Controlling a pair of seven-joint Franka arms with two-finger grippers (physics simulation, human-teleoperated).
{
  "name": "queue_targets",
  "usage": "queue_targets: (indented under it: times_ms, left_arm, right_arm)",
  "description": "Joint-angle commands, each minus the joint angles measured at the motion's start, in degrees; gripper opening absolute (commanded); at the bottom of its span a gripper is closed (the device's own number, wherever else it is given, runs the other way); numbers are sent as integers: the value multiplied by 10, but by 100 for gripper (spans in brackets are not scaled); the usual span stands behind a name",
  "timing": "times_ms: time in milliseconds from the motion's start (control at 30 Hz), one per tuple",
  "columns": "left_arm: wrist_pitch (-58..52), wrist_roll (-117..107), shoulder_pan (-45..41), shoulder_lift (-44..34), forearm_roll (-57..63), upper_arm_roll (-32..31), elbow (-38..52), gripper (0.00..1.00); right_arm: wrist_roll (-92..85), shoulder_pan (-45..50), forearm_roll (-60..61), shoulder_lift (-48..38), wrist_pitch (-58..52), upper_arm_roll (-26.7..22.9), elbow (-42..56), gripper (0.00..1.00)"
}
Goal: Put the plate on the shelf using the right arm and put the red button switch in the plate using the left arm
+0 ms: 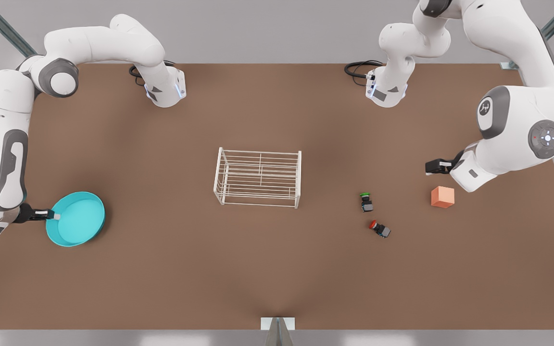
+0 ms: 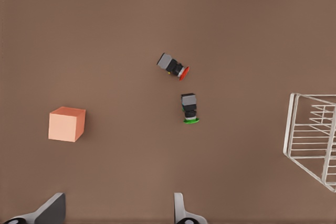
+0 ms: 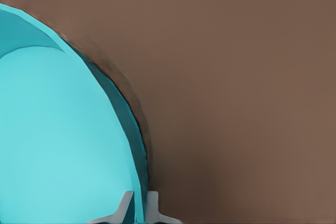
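Observation:
The turquoise plate [image 1: 77, 219] [image 3: 63, 140] lies near the table's edge at the front view's left. My right gripper [image 1: 54, 215] [image 3: 139, 209] is shut on its rim, one finger inside and one outside. The white wire shelf [image 1: 299, 179] [image 2: 288, 124] stands at the table's middle with nothing on it. The red button switch [image 1: 379, 228] [image 2: 174, 67] lies on its side toward the front view's right. My left gripper [image 1: 433, 166] [image 2: 116, 216] hovers open beyond it, above the table near the cube, holding nothing.
A green-capped switch [image 1: 366, 202] [image 2: 189, 108] sits close to the red one, just above it in the front view. An orange cube [image 1: 443, 197] [image 2: 66, 124] rests just below the left gripper in the front view. The brown table [image 1: 277, 269] is bare toward the front.

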Motion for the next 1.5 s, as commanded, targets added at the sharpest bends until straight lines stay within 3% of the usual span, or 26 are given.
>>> queue_targets:
  times_ms: [0,167,200,233,267,333,400,467,533,700,833,967,1167,1467]
  left_arm:
    - [0,-6,0,0,2,0,0,100]
    - [10,-11,0,0,2,1,-13,100]
    - [7,-85,-18,-21,2,-3,-49,100]
    - [30,-333,-77,-23,11,-4,-75,100]
    - [107,-613,-98,4,10,-4,-56,100]
    - [179,-672,-69,67,-16,2,-32,100]
    - [238,-577,-30,107,-83,2,-30,100]
    - [197,-591,-31,121,-14,-1,0,100]
    - [225,-761,-31,141,-8,2,-5,100]
    - [300,-932,-24,232,-18,11,18,100]
    - [376,-977,-27,287,-23,4,40,100]
    - [439,-927,-42,278,-33,-1,-17,100]
    - [450,-913,-67,276,-29,-1,-41,100]
    - [500,-864,-69,287,30,2,-100,100]
  right_arm:
    - [-1,0,0,-1,-12,0,0,26]
    - [2,0,0,-16,-49,6,0,26]
    - [3,0,0,-19,-62,8,0,25]
    - [2,0,1,-23,-69,9,0,25]
    - [2,0,1,-27,-80,13,0,25]
    - [0,1,1,-37,-86,17,0,25]
    - [6,2,1,-51,-96,38,-1,25]
    - [4,2,15,-56,-99,61,-2,25]
    - [7,10,34,-84,-119,73,-4,25]
    - [15,74,64,-116,-177,72,-4,25]
    - [23,156,74,-129,-240,73,-4,25]
    - [37,213,91,-147,-252,92,-6,25]
    - [57,221,119,-265,-178,101,-159,25]
    - [181,317,186,-320,-79,106,-248,25]
